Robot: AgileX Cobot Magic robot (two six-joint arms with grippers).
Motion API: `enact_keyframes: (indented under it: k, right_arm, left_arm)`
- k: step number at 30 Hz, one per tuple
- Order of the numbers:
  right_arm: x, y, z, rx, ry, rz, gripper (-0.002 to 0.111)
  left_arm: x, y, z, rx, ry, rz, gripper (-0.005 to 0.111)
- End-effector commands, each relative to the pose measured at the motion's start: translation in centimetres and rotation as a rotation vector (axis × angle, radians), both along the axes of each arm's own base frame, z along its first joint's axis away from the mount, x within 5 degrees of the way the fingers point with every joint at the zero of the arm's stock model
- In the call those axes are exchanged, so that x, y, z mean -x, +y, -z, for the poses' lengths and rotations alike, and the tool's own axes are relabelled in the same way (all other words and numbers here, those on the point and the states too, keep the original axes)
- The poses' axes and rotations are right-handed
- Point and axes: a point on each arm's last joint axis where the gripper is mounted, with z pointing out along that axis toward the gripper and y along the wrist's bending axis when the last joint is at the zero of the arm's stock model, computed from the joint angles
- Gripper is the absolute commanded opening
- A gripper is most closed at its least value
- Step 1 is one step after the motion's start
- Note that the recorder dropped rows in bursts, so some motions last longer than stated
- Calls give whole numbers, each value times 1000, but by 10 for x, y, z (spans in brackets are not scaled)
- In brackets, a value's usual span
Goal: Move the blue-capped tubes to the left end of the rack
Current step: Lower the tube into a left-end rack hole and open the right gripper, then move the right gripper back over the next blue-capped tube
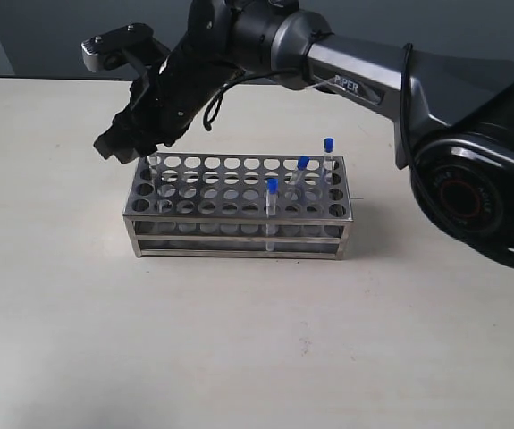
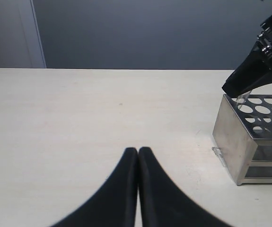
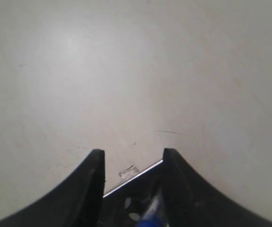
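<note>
The silver rack (image 1: 239,210) stands mid-table. Three blue-capped tubes stand toward its right end: one in the front row (image 1: 272,189), one further back (image 1: 302,164) and one at the back right (image 1: 328,145). My right gripper (image 1: 136,143) reaches across and hangs over the rack's left end. The fourth tube's clear body (image 1: 153,172) shows in a back-left hole just under it. In the right wrist view the gripper (image 3: 133,158) is open, with that tube's blue cap (image 3: 151,218) between the fingers, close to one of them. My left gripper (image 2: 138,150) is shut and holds nothing, left of the rack (image 2: 235,142).
The pale table (image 1: 239,357) stretches around the rack on all sides. The right arm's dark body (image 1: 471,179) fills the upper right of the exterior view. A grey wall (image 2: 140,33) rises behind the table's far edge.
</note>
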Motion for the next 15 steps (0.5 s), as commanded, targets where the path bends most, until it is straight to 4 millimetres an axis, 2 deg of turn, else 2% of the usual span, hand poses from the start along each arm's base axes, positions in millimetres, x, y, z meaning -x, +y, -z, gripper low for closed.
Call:
enact_keyframes:
  k: [1, 7, 11, 15]
  right_arm:
    - [4, -4, -26, -29, -15, -2, 39]
    - [5, -8, -51, -58, -90, 6, 39]
    - [5, -11, -52, -26, -94, 6, 39]
    - [7, -22, -59, 66, -73, 55, 39]
  left_arm:
    - [0, -1, -2, 4, -12, 8, 1]
    - [0, -1, -2, 4, -12, 8, 1]
    - [0, -1, -2, 4, -12, 8, 1]
    - [0, -1, -2, 4, -12, 8, 1]
